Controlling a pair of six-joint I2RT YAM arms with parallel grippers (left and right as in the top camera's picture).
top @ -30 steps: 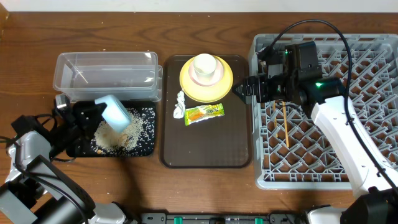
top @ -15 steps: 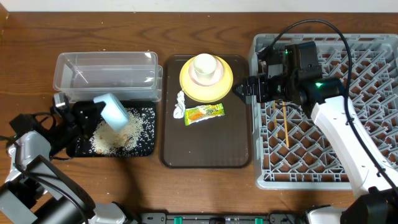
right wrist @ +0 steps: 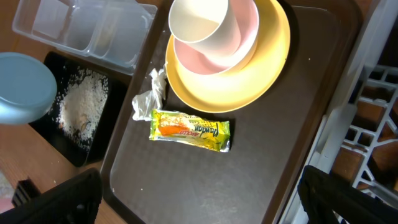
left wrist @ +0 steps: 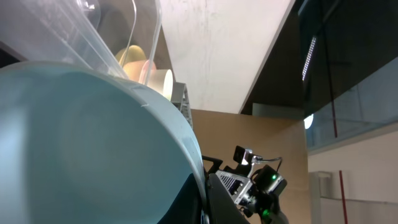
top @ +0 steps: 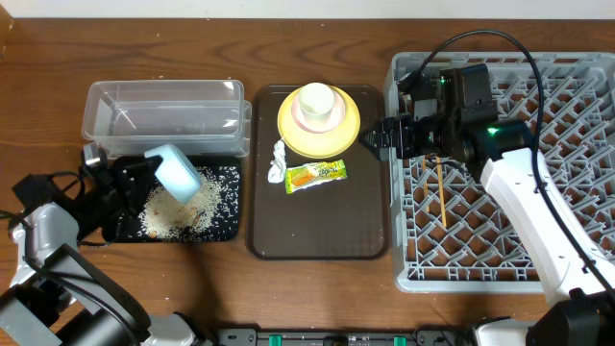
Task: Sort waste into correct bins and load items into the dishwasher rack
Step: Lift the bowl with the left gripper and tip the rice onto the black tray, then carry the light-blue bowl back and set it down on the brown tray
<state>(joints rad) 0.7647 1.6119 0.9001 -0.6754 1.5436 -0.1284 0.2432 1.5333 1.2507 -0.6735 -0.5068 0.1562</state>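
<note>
A: What is seen of the left gripper (top: 147, 175)?

B: It is closed tight on the blue bowl (top: 179, 174), which is held tilted above the black tray (top: 229, 227). A heap of rice (top: 171, 215) is spread on that tray, under and beside the bowl. The lower left part of the left wrist view is filled by the bowl's pale blue wall.

A: And the tub (top: 163, 113)?

B: It is set just behind the black tray. Whether the two touch cannot be told.

A: How is the right gripper (top: 371, 140) found?

B: Its jaws are spread wide and nothing is held between them. It is poised over the right edge of the brown tray (top: 317, 226), just beside the plate (top: 338, 137). In the right wrist view one of its fingers (right wrist: 62, 199) is seen at each lower corner.

A: Where are the other things placed?

B: The plate is set at the far end of the brown tray. A pale bowl (right wrist: 239, 43) is stacked on it, and the cup (right wrist: 198, 22) is nested in that bowl. The tissue (top: 279, 159) is laid just beside the plate's rim, on the side toward the tub. The wrapper (top: 316, 174) is laid flat next to the tissue, touching its end. Two chopsticks (top: 441, 192) are lodged among the pegs of the rack (top: 567, 231), at its left side, near the right arm.
</note>
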